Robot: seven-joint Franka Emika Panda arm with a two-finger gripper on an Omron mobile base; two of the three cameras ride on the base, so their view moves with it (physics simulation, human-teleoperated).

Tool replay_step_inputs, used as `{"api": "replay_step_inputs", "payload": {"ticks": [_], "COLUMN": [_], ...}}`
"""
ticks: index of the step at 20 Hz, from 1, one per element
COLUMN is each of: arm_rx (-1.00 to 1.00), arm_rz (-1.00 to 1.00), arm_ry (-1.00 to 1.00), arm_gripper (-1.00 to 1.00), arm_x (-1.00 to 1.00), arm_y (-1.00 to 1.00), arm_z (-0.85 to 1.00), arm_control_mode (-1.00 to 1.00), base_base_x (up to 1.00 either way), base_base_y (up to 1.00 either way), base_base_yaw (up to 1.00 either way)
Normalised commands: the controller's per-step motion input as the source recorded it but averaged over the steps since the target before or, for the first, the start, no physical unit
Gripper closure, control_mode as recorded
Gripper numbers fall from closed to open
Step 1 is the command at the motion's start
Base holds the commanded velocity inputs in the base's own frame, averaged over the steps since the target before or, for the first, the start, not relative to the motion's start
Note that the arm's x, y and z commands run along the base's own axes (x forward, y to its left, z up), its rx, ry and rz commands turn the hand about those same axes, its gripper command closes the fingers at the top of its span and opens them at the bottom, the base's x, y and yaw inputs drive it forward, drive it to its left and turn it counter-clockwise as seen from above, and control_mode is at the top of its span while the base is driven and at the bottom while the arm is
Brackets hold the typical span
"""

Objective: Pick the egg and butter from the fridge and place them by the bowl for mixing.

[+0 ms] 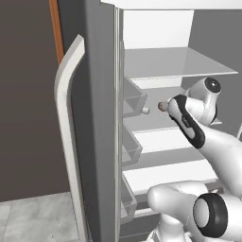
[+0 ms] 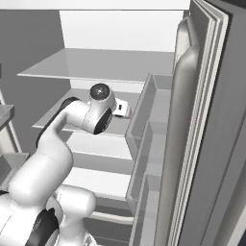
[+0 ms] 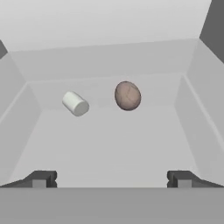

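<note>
The fridge (image 1: 101,118) stands open, and my arm reaches onto a middle shelf inside it. In the hand view the egg (image 3: 127,95), a small brownish speckled oval, lies on the white shelf straight ahead and slightly right of centre. My gripper (image 3: 111,179) is open, its fingertips (image 3: 41,178) spread wide and well short of the egg, with nothing between them. From the left base view the egg (image 1: 162,106) peeks out just past the hand. The bowl is out of view.
A small white cylinder (image 3: 75,103) lies left of the egg: the butter (image 1: 145,110). Door bins (image 1: 132,101) line the left door; the right door (image 2: 202,144) and its bins (image 2: 149,120) stand close. A shelf (image 1: 179,64) hangs above the arm.
</note>
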Motion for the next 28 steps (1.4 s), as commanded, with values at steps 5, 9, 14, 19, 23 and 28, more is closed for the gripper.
{"api": "replay_step_inputs", "payload": {"ticks": [5, 9, 14, 19, 23, 28], "arm_rx": [0.0, 0.0, 0.0, 0.02, 0.03, 0.0], "arm_rz": [0.0, 0.0, 0.0, 0.0, 0.0, 0.0], "arm_ry": [0.04, 0.01, 0.0, 0.05, 0.09, 0.05], "arm_gripper": [-1.0, -1.0, -1.0, -1.0, -1.0, -1.0], "arm_x": [0.4, 0.45, 0.32, 0.32, 0.32, 0.28], "arm_y": [0.0, -0.03, -0.12, -0.09, -0.06, 0.0], "arm_z": [-0.08, -0.23, -0.26, -0.01, 0.0, -0.15], "arm_control_mode": [-1.0, -1.0, -1.0, -1.0, -1.0, -1.0], "base_base_x": [0.0, 0.0, 0.0, 0.0, 0.0, 0.0], "base_base_y": [0.0, 0.0, 0.0, 0.0, 0.0, 0.0], "base_base_yaw": [0.0, 0.0, 0.0, 0.0, 0.0, 0.0]}}
